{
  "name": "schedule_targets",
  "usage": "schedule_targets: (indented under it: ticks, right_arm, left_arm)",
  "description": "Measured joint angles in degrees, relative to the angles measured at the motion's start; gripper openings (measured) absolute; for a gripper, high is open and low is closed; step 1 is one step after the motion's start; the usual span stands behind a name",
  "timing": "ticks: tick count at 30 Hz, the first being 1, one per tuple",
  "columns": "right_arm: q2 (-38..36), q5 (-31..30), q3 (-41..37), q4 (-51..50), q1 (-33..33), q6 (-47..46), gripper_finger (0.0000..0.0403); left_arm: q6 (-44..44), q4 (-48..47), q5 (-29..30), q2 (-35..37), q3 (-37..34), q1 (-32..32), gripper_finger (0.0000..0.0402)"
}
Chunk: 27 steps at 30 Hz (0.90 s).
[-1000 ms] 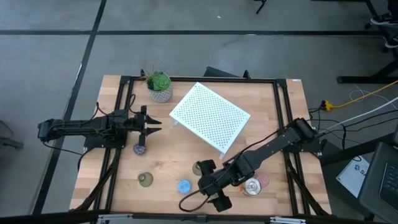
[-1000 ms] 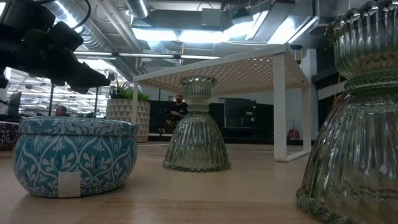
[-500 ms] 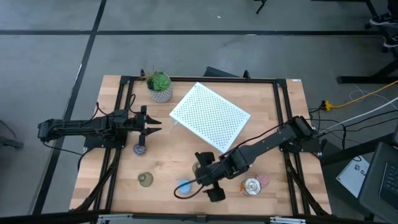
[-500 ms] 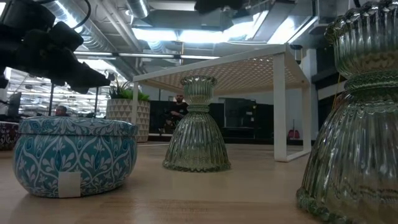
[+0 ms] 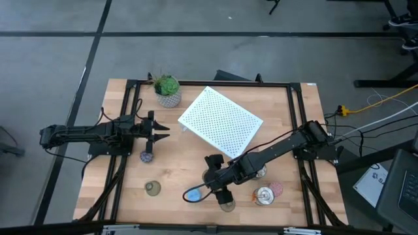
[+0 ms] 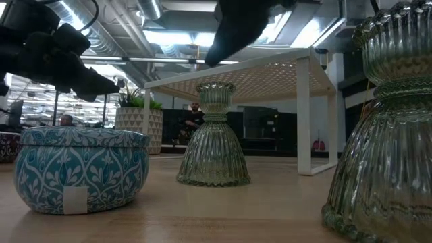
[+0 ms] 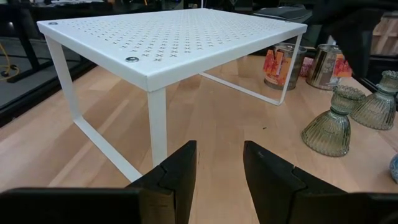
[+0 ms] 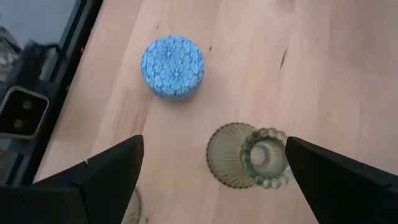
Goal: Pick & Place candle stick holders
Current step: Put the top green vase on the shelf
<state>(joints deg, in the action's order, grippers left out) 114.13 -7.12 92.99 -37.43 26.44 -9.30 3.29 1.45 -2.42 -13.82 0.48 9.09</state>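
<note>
My left tool point(image 5: 159, 130), fingers slightly apart and empty, waits by the purple holder point(image 5: 147, 156). My right tool point(image 8: 211, 163), spread wide, hangs over an olive holder point(image 8: 249, 155) on the desk point(image 5: 176, 176); an off-centre descent could topple it.

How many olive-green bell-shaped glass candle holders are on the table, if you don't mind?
3. One olive-green holder stands left of the blue round holder, one right of it, and one beneath the right gripper, between its open jaws.

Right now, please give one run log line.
right tool: open, above green holder | left tool: idle, empty, facing white stand | blue holder: on table
</note>
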Motion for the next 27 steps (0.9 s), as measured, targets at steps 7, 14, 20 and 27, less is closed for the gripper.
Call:
schedule_targets:
  ticks: [7, 14, 20, 27]
  right_arm:
    - [0.6, -0.4, -0.9, 0.2, -0.1, 0.3, 0.0394]
    - [3.1, -0.5, -0.9, 0.1, -0.3, 1.0, 0.0387]
    - [3.2, -0.7, -0.9, 0.0, -0.3, 2.8, 0.0333]
    - [3.2, -1.8, -0.9, -2.5, -0.7, 4.2, 0.0230]
  left_arm:
    - [0.0, 0.0, 0.0, 0.0, 0.0, 0.0, 0.0128]
    - [0.0, 0.0, 0.0, 0.0, 0.0, 0.0, 0.0127]
    - [0.0, 0.0, 0.0, 0.0, 0.0, 0.0, 0.0128]
    - [0.0, 0.0, 0.0, 0.0, 0.0, 0.0, 0.0127]
